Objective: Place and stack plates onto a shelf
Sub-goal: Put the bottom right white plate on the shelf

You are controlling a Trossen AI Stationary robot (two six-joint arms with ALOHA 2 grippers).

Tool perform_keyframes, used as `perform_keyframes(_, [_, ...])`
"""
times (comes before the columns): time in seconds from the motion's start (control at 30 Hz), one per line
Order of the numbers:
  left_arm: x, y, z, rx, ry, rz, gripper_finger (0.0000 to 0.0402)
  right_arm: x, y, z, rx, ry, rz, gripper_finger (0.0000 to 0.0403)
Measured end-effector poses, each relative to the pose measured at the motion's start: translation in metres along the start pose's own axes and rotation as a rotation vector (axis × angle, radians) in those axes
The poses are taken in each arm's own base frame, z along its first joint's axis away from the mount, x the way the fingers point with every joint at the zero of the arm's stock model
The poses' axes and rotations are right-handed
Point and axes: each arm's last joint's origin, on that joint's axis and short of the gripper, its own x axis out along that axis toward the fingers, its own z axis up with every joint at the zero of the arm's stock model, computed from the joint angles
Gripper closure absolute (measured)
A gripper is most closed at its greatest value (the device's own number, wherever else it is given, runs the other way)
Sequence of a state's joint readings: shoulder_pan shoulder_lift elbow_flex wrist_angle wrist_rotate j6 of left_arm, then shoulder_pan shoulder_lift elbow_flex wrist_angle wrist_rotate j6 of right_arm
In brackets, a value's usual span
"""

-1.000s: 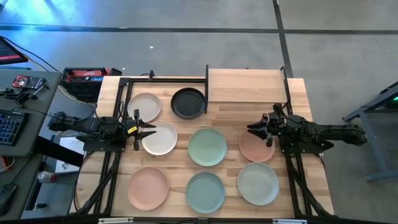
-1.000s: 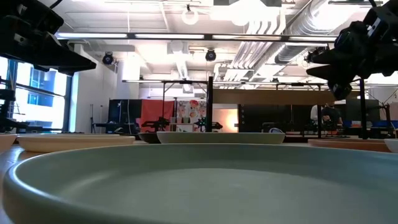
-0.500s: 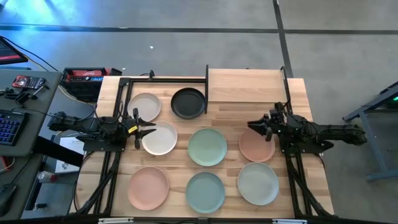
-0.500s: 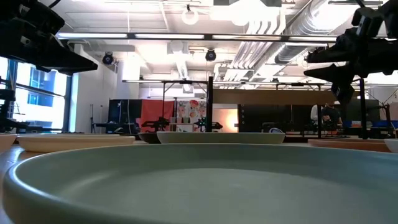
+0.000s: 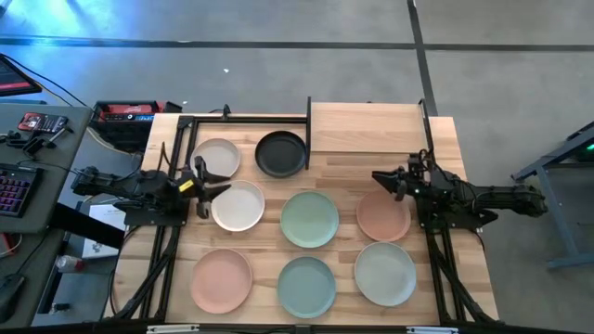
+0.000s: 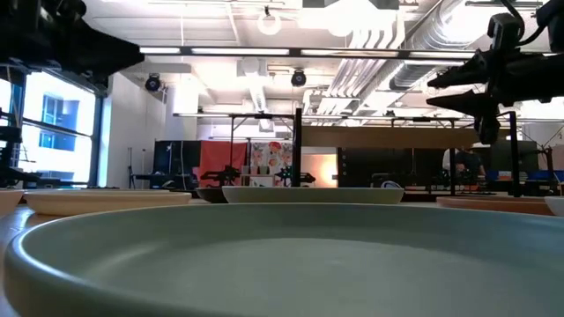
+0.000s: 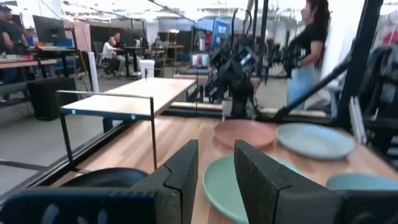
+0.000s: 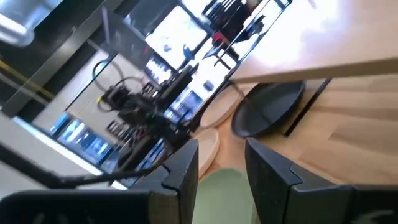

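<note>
Over the last second the right hand [image 5: 380, 177], fingers apart and empty, swung off the salmon plate [image 5: 382, 217] toward the shelf [image 5: 367, 129]; left hand [image 5: 202, 182] likewise parted, empty; no plate yet shelved.

Slatted wood table [image 5: 469, 158] on grey floor [image 5: 278, 74]. Keyboard [image 5: 11, 190] & red toolbox [image 5: 130, 113] at left. Person [image 7: 308, 43] stands in bkgd.

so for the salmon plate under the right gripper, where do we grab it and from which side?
Probably the raised rim on the edge nearest the right gripper. The salmon plate lies flat on the table, shallow, with only its upturned lip to pinch. Come down from above at the far-right edge, one finger inside the lip and one outside. The pale grey-blue plate almost touches it, but that edge looks free.
</note>
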State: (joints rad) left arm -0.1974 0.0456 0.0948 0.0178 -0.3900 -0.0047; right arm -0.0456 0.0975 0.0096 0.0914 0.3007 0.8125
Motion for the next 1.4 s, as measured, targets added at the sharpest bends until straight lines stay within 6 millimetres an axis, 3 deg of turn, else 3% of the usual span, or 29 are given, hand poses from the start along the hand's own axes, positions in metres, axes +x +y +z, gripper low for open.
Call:
perform_keyframes(0.17, [0.000,0.000,0.002,0.026,-0.015,0.011,0.0309,0.000,0.006,0.007,0.024,-0.087,0.044,0.0289])
perform_keyframes(0.3, [0.000,0.000,0.007,-0.057,-0.073,0.010,0.0309,-0.003,0.016,0.017,0.054,-0.161,0.126,0.0289])
perform_keyframes(0.6, [-0.002,0.003,0.019,-0.173,-0.185,0.082,0.0309,-0.014,0.067,0.069,-0.070,-0.267,0.231,0.0289])
perform_keyframes(0.77, [-0.002,0.005,0.017,-0.171,-0.172,0.138,0.0309,-0.008,0.102,0.100,-0.108,-0.196,0.196,0.0289])
perform_keyframes(0.93, [-0.002,0.005,0.017,-0.171,-0.170,0.150,0.0309,0.014,0.130,0.116,-0.051,-0.027,0.061,0.0289])
perform_keyframes(1.13, [-0.002,0.005,0.016,-0.167,-0.161,0.150,0.0309,0.051,0.144,0.111,0.122,0.264,-0.174,0.0289])
perform_keyframes(1.4, [-0.001,0.005,0.012,-0.146,-0.121,0.152,0.0309,0.100,0.168,0.072,0.265,0.658,-0.328,0.0289])
